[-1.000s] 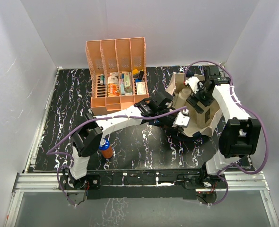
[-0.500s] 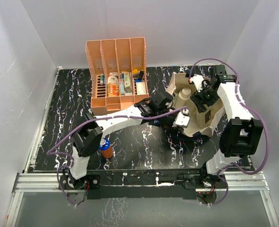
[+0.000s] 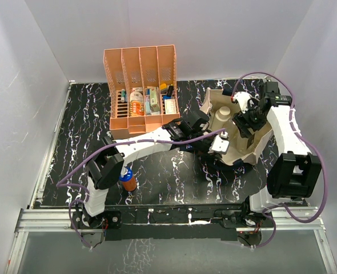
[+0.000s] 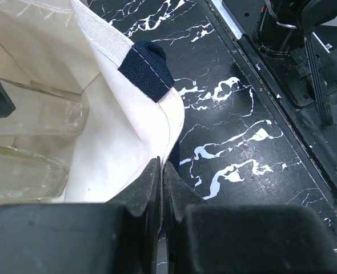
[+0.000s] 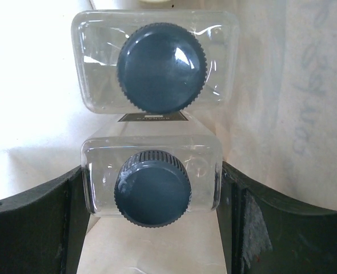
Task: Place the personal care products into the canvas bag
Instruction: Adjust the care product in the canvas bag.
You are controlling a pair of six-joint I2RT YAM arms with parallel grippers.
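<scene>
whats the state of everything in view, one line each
canvas bag, open, rim pinched
left end effector, shut on the canvas bag rim
right end effector, fingers against both sides of near clear bottle, looks gripped
near clear bottle, upright in bag, capped
far clear bottle, upright in bag, capped, free
white bottle, upright in bag
orange-brown bottle, upright on table, outside bag
file rack, upright, slots filled

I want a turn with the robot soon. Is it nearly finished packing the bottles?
Nearly. Done: a white bottle and a clear bottle sit in the bag. In hand: the left gripper pinches the bag's rim, and the right gripper straddles a second clear bottle inside; gripped or not, I cannot tell. Left: the orange bottle on the table.
</scene>
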